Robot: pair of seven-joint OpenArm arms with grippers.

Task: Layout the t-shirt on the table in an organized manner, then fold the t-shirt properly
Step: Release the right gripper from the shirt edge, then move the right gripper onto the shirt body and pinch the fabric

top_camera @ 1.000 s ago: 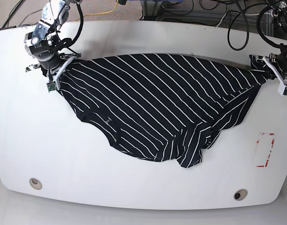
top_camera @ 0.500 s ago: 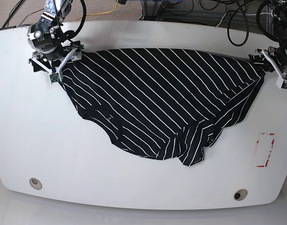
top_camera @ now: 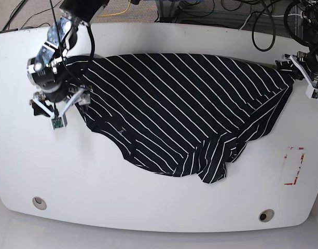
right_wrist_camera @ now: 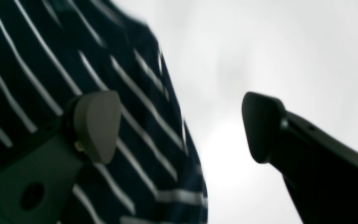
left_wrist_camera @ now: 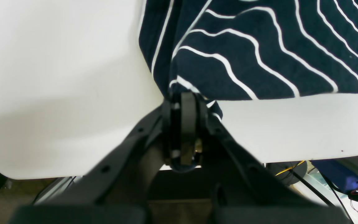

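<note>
The left gripper (left_wrist_camera: 183, 102) has its jaws closed tight on a bunched corner of the t-shirt (left_wrist_camera: 259, 53), the two fingers pressed together with a nub of striped cloth pinched at their tips, right at the table (left_wrist_camera: 57, 77) edge. In the base view this gripper (top_camera: 299, 70) sits at the far right rim of the table (top_camera: 148, 207), holding the shirt's right corner so the cloth there looks drawn toward it. The right gripper (right_wrist_camera: 179, 124) has its jaws spread wide with nothing between them: one finger pad (right_wrist_camera: 96, 124) hangs over the striped fabric (right_wrist_camera: 42, 77) and the other finger (right_wrist_camera: 261, 127) over bare white tabletop, with the shirt's edge running between the two; the wrist picture is blurred, so I cannot tell whether either pad touches the cloth. From the base camera that gripper (top_camera: 57, 106) stands at the shirt's left edge. The t-shirt (top_camera: 184, 109) lies spread across the upper middle of the table, stripes running diagonally, its lower part rumpled into folds near the centre. A red rectangular mark (top_camera: 293, 166) sits apart from it at the right, and two round metal holes (top_camera: 39, 202) lie near the front edge.
</note>
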